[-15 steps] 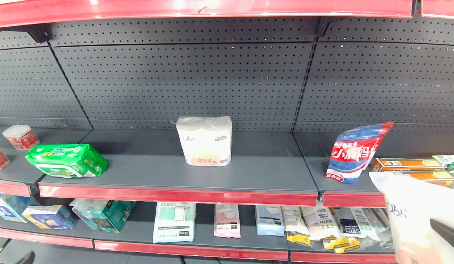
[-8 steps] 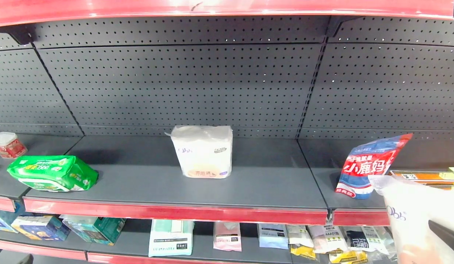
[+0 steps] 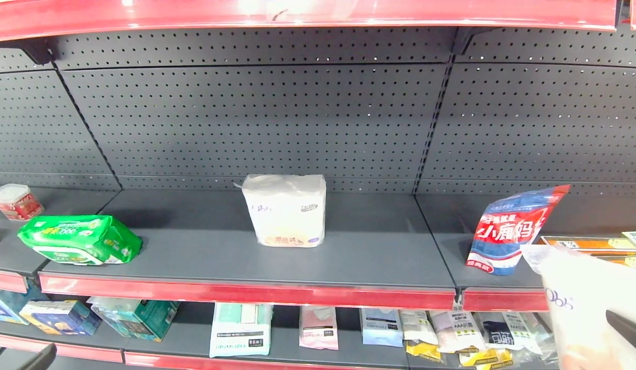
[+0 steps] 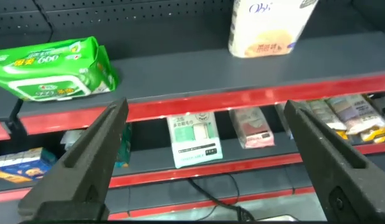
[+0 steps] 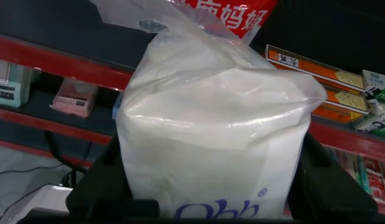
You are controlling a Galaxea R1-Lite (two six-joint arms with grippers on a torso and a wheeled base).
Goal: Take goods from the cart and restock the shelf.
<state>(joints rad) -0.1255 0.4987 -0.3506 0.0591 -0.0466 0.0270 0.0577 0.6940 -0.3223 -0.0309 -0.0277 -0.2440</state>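
- The right gripper (image 5: 211, 186) was clamped on a white tissue pack (image 5: 211, 118), one finger down each side, with the loose plastic top of the bag sticking up.
- From the head view, that pack was hanging low on the right, out in front of the shelf (image 3: 246, 267) and near a red and blue pouch (image 3: 513, 228) standing on it.
- A matching white pack (image 3: 285, 209) stood upright mid-shelf, and a green wipes pack (image 3: 78, 239) lay well off to its left.
- The left gripper (image 4: 205, 109) was spread wide with nothing in it, low in front of the shelf.
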